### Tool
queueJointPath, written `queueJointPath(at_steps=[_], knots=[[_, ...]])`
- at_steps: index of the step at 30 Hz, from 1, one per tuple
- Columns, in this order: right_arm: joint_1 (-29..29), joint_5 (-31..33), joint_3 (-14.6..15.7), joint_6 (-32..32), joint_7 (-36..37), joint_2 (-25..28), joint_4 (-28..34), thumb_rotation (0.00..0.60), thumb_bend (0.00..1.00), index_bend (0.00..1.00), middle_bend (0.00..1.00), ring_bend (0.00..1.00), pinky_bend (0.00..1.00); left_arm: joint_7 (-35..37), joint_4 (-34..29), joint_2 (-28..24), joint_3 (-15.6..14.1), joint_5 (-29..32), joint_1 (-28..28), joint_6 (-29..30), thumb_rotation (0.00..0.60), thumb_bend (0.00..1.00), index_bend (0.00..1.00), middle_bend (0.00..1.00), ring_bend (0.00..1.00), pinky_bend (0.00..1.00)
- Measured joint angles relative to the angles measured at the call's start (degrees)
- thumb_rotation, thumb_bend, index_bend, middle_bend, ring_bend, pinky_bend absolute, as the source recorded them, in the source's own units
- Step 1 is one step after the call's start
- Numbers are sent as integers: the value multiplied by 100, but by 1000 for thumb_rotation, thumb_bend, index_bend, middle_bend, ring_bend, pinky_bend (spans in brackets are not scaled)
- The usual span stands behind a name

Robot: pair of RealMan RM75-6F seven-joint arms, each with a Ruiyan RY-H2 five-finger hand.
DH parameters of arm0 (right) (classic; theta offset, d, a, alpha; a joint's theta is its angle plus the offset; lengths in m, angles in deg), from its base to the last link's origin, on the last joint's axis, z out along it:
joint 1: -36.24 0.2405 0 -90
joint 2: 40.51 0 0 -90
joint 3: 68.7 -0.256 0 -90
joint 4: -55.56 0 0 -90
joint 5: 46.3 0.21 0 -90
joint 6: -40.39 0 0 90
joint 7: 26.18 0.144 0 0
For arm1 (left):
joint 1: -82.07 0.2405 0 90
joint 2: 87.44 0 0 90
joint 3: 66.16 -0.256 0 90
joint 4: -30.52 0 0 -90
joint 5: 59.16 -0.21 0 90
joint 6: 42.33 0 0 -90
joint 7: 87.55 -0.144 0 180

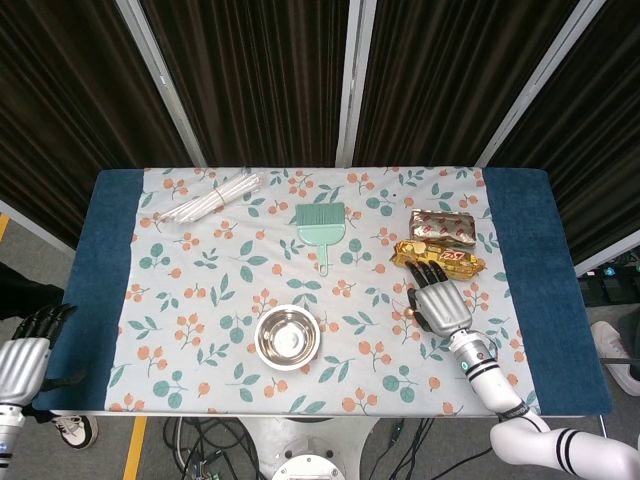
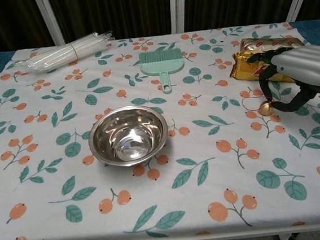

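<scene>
My right robot hand (image 2: 299,78) hangs low over the floral tabletop (image 2: 210,166), its dark fingers (image 2: 270,89) curled down around a small gold, rounded thing (image 2: 266,108), shiny like foil, which sits on the cloth under my fingertips; whether I actually pinch it I cannot tell. Just beyond my fingers lies a gold snack packet (image 1: 440,258) with red lettering, and a second foil packet (image 1: 441,226) lies behind it. My left robot hand (image 1: 24,352) hangs off the tabletop's edge, fingers apart, holding nothing.

Likely lab, black curtains (image 1: 260,80), floor cables (image 1: 200,450)
</scene>
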Motion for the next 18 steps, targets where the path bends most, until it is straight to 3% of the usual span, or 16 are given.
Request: queueJointPath(at_steps=[18], knots=[[-27,6,-20,106,8,-7,-6,600,348,625,87,0,0,39,-17,-14,-16,-31,-12,-34,600,0,106,87,48,138]])
